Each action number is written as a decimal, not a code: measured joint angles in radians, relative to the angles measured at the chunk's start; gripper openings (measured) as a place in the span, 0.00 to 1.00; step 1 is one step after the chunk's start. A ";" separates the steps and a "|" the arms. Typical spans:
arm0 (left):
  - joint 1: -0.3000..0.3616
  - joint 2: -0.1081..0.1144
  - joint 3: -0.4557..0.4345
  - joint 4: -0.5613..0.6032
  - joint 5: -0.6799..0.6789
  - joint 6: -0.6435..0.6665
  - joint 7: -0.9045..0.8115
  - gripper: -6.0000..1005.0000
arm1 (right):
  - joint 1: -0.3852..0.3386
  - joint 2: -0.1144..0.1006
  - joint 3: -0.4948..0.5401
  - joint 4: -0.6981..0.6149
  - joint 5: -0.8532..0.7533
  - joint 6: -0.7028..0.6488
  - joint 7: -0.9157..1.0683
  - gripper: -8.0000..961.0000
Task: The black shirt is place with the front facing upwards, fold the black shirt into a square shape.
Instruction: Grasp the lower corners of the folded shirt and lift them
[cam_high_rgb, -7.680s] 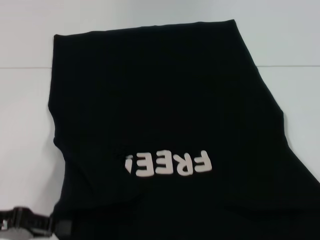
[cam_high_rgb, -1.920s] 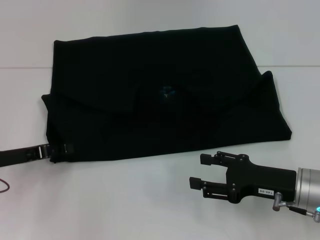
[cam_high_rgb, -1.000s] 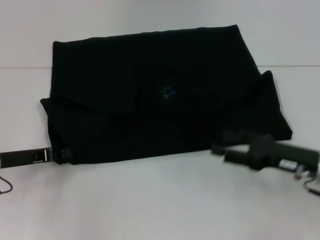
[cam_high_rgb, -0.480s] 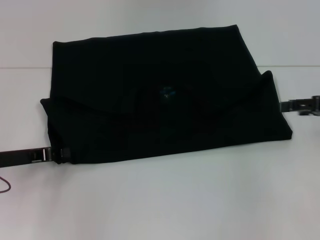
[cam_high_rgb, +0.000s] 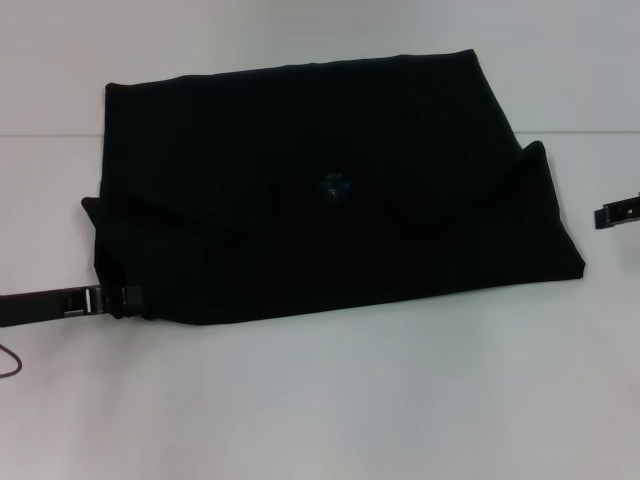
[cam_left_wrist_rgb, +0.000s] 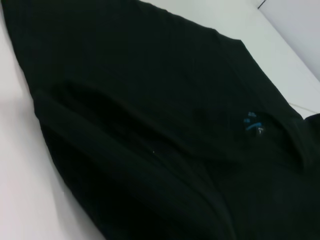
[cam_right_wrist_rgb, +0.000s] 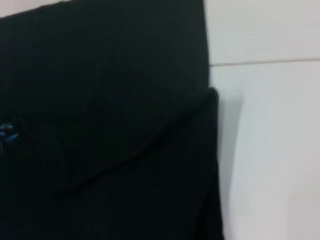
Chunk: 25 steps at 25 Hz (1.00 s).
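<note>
Shirt position: we find the black shirt (cam_high_rgb: 320, 190) on the white tabletop (cam_high_rgb: 330, 400), toward the far edge and about midway between the left and right edges.
Shirt look: folded into a wide band, plain black side up; small blue logo (cam_high_rgb: 333, 183) near its middle; no lettering on show. A flap overlaps along the near half, and the right end bulges past the far layer.
Long axis: runs left to right, so we judge it wider than a square.
Left gripper (cam_high_rgb: 112, 298): low at the shirt's near-left corner, touching the cloth edge; we cannot tell whether its fingers are apart or together.
Right gripper (cam_high_rgb: 620, 212): only a tip shows at the right edge, just beside the shirt's right end; finger state cannot be told.
Key relation: each end lies beside one gripper; left is nearer.
</note>
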 joint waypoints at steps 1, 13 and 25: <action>0.001 0.000 0.000 0.000 -0.004 -0.001 0.000 0.04 | 0.009 0.000 -0.006 0.032 -0.001 0.019 -0.002 0.81; -0.002 -0.002 0.000 0.000 -0.012 -0.009 0.003 0.04 | 0.075 0.036 -0.078 0.209 0.005 0.169 -0.010 0.79; -0.008 -0.003 0.000 0.000 -0.016 -0.010 0.003 0.04 | 0.096 0.043 -0.082 0.271 0.004 0.218 -0.030 0.77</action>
